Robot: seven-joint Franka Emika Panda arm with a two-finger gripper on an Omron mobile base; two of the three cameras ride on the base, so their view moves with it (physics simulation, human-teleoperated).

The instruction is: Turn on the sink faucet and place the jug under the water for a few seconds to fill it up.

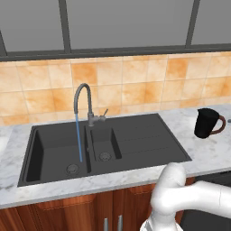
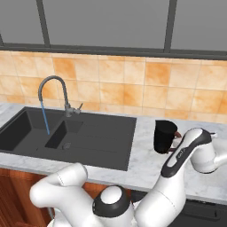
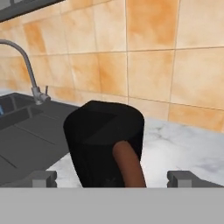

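Gripper (image 3: 111, 177) jaws are seen spread to their full width in the hand view, with one dark fingertip (image 3: 43, 178) at the lower left and the other at the lower right. Nothing is held between them. The jug (image 3: 105, 142) is framed between the two fingertips in that view, with clear gaps on both sides, so no contact with either finger is shown. The jug's reddish-brown handle (image 3: 129, 165) is turned toward the camera and lies roughly midway between the fingertips.

The jug (image 1: 206, 122) is located upright on the marble counter (image 1: 212, 151), to the right of the sink (image 1: 144, 140) and apart from its edge. In the right base view the jug (image 2: 165, 136) is seen just beside the arm's wrist, with the handle facing the arm.

The sink faucet (image 1: 83, 101) is mounted at the back rim of the sink, between the large basin and the small basin, and its gooseneck is arched over the large basin. The lever at its base is tilted up and to the right. The water (image 1: 79, 137) is shown as a thin blue stream that falls straight from the spout into the large basin, near the round drain (image 1: 72, 168). The same stream (image 2: 45, 117) is visible in the right base view. A tiled wall (image 1: 135, 81) is set behind the counter.
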